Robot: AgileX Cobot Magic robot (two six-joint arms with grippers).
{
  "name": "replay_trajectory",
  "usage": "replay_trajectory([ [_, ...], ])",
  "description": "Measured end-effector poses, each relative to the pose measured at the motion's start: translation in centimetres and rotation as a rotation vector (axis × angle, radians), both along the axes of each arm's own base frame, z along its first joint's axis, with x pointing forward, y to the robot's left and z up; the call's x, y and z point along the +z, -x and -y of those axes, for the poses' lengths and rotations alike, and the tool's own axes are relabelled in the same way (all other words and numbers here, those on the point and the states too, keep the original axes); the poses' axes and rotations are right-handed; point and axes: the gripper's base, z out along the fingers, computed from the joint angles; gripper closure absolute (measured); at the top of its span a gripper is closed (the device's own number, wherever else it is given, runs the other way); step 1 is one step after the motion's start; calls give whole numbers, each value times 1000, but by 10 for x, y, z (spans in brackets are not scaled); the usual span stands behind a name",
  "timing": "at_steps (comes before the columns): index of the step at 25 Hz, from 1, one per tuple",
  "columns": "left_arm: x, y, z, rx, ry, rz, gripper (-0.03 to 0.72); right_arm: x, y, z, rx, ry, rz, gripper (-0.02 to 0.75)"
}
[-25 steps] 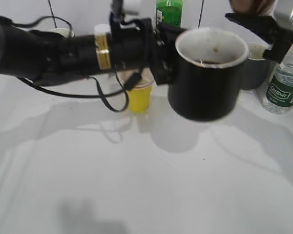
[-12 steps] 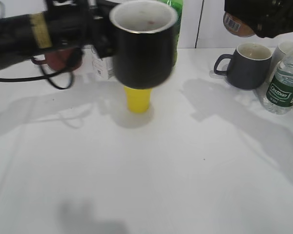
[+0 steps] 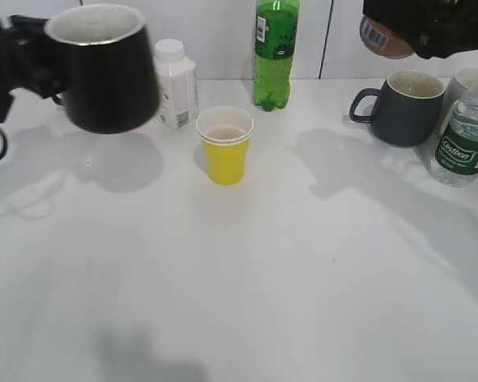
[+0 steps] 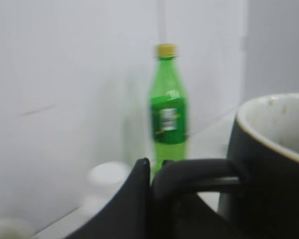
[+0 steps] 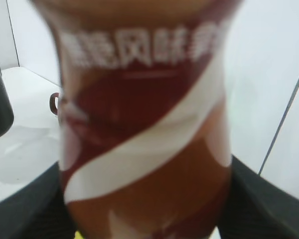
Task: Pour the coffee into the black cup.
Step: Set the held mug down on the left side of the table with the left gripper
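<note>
The black cup (image 3: 103, 68), white inside, hangs upright above the table at the far left. My left gripper (image 3: 20, 56) is shut on its handle; the left wrist view shows the jaws (image 4: 152, 172) pinching the handle, with the cup (image 4: 274, 164) at the right. My right gripper (image 3: 430, 28) at the top right is shut on a brown and red coffee bottle (image 3: 385, 38), held high in the air. That coffee bottle (image 5: 144, 119) fills the right wrist view.
A yellow paper cup (image 3: 225, 145) stands mid-table. A white bottle (image 3: 174, 86) and a green bottle (image 3: 275, 52) stand at the back. A grey mug (image 3: 402, 107), a water bottle (image 3: 462, 139) and a white cup (image 3: 464, 79) stand at the right.
My left arm has swung the black cup from the right of centre across to the far left. The right gripper with the coffee bottle has stayed high at the top right.
</note>
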Motion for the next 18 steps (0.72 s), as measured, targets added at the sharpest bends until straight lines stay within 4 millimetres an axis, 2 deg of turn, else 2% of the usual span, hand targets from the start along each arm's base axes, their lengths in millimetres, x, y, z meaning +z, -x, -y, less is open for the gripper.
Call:
replay_trajectory([
  [3, -8, 7, -19, 118, 18, 4, 655, 1, 0, 0, -4, -11, -2, 202],
  [9, -29, 18, -39, 357, 22, 4, 655, 1, 0, 0, -5, -16, -2, 202],
  [13, -43, 13, -47, 445, 26, -14, 655, 1, 0, 0, -4, -18, -1, 202],
  [18, -75, 4, -56, 525, 18, -105, 655, 1, 0, 0, -4, -19, -1, 202],
])
